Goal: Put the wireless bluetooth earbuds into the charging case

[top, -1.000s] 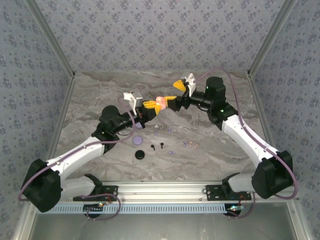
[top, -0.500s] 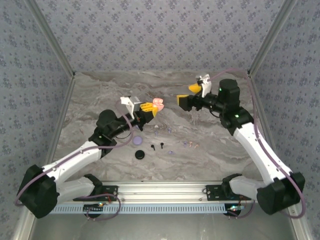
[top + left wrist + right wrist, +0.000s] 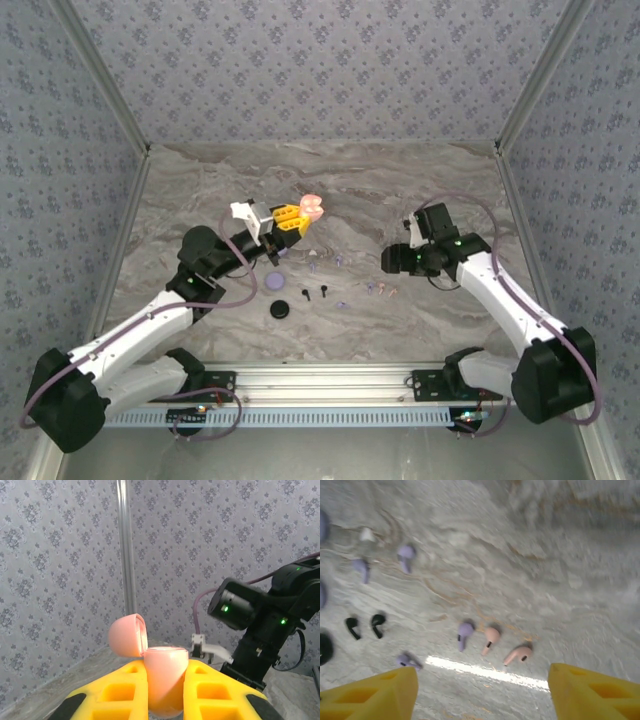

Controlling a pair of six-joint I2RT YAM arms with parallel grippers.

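The tiny earbuds are all lying loose on the desk, around its middle and a bit toward the near edge. Two pink ones are lying side by side, with a lilac one just beside them and two black ones further off.

The pink charging case is not lying on the desk. The left hand is pinching it from both sides and holding it up in the air, over the middle of the desk. Its lid is standing open, tipped back. The inside is hidden from here, so it is probably empty, but I cannot be sure.

The right hand is hanging low over the pink buds, spread wide and holding nothing.

So the job is only just starting. The case is open and waiting, which is the ready part. No bud is being carried yet. Picking up the buds and putting them into the case is what is left.
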